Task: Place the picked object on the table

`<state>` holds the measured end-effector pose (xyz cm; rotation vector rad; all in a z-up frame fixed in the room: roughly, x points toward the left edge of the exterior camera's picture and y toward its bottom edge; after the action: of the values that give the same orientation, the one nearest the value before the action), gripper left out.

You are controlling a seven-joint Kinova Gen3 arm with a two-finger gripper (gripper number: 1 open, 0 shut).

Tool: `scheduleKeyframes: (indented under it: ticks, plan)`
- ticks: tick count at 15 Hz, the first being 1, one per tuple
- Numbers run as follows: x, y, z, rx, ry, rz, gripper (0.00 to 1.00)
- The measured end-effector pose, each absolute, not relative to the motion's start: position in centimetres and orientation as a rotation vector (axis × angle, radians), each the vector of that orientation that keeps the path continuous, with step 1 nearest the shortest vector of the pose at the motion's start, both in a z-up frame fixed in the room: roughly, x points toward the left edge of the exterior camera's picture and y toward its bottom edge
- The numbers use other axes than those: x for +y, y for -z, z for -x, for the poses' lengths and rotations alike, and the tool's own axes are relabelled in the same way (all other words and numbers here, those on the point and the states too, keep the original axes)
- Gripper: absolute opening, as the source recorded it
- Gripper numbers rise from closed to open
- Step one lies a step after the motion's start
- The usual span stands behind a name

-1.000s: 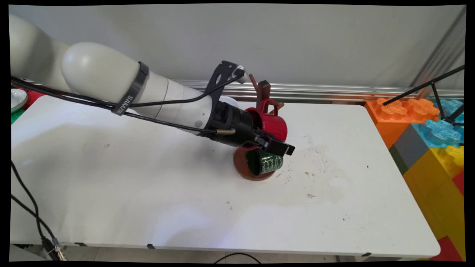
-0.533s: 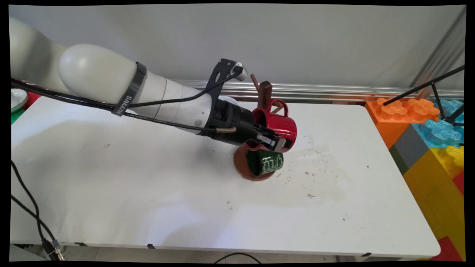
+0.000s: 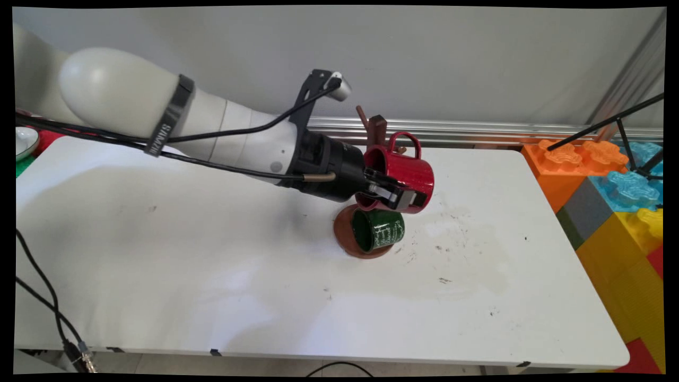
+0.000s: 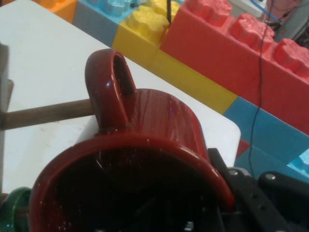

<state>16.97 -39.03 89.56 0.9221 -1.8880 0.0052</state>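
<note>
- Near the worktop's far middle, the tool (image 3: 399, 197) is closed on the rim of a red mug (image 3: 406, 172), one finger inside the mouth and one outside the wall.
- The red mug lies on its side in the grip, handle up, mouth toward the arm; the hand view shows its handle (image 4: 108, 87) with a wooden peg (image 4: 48, 115) still reaching to it.
- Compared with a second ago, the mug has risen and shifted right, away from the brown mug tree (image 3: 377, 130); its handle still sits over the tip of a peg, so it is not yet clear of the stand.
- Just below it, a green mug (image 3: 381, 231) hangs on its side above the stand's round brown base (image 3: 344, 233), unmoved.
- Beyond the white worktop (image 3: 212, 265), large coloured building blocks (image 3: 610, 196) are stacked at the right.
</note>
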Motion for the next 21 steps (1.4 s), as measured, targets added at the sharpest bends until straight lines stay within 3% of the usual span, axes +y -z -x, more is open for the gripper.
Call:
scheduleKeyframes:
  ticks: [10,21]
  plan:
    - [-36.4,-92.4,-19.2,-1.924,0.033,-0.824,0.0]
    - [-35.9,-95.6,-25.4,-2.145,-0.074,-0.724,0.0]
